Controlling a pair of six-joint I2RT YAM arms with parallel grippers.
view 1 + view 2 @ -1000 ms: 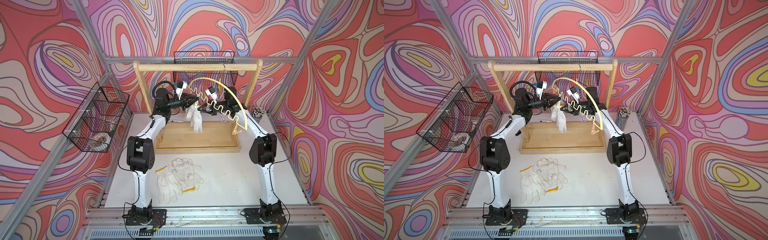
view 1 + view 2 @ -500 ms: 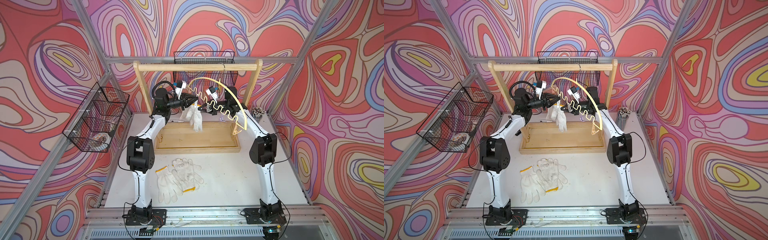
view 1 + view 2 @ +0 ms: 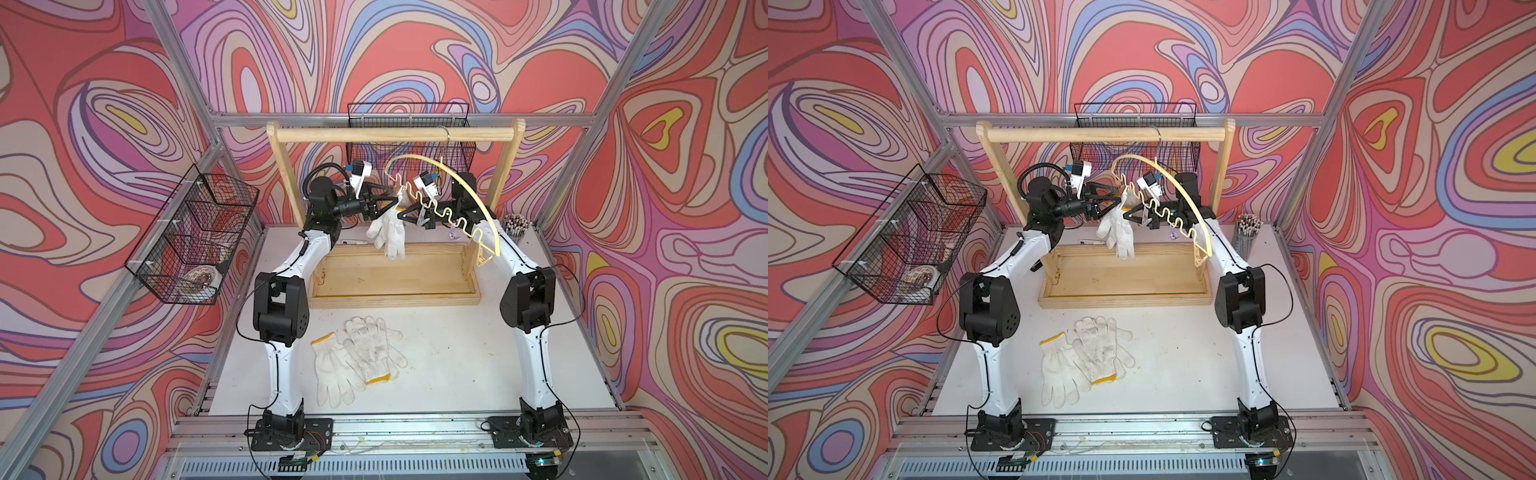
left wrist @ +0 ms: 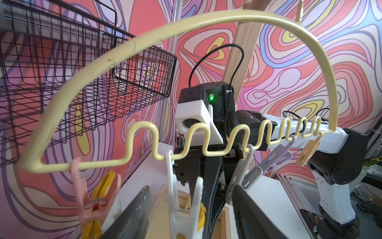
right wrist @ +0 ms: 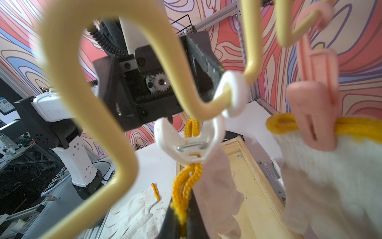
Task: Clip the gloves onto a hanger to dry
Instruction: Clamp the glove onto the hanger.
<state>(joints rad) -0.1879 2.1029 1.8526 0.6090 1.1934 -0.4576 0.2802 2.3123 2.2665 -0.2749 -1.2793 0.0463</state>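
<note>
The pale yellow hanger (image 3: 469, 183) hangs by its hook from the wooden rail. Two gloves (image 3: 388, 232) dangle from its wavy bar, one in a pink clip (image 5: 314, 107) and one in a white clip (image 5: 186, 144) that bites its yellow cuff. My left gripper (image 4: 190, 187) is open, its fingers standing apart on either side of the white clip (image 4: 175, 196). Just below that clip, my right gripper (image 5: 182, 198) is shut on the same glove's yellow cuff. Both grippers meet at the bar's left end in both top views. More gloves (image 3: 357, 357) lie overlapping on the table.
The wooden rail frame stands on a shallow wooden tray (image 3: 395, 297) at the back of the table. Behind the rail hangs a black wire basket (image 3: 409, 124), and another (image 3: 191, 241) hangs on the left wall. A cup of pencils (image 3: 515, 226) stands at the back right.
My left gripper's jaws have spread apart and come off the white clip. The right gripper keeps its hold on the cuff. Neither arm has shifted noticeably.
</note>
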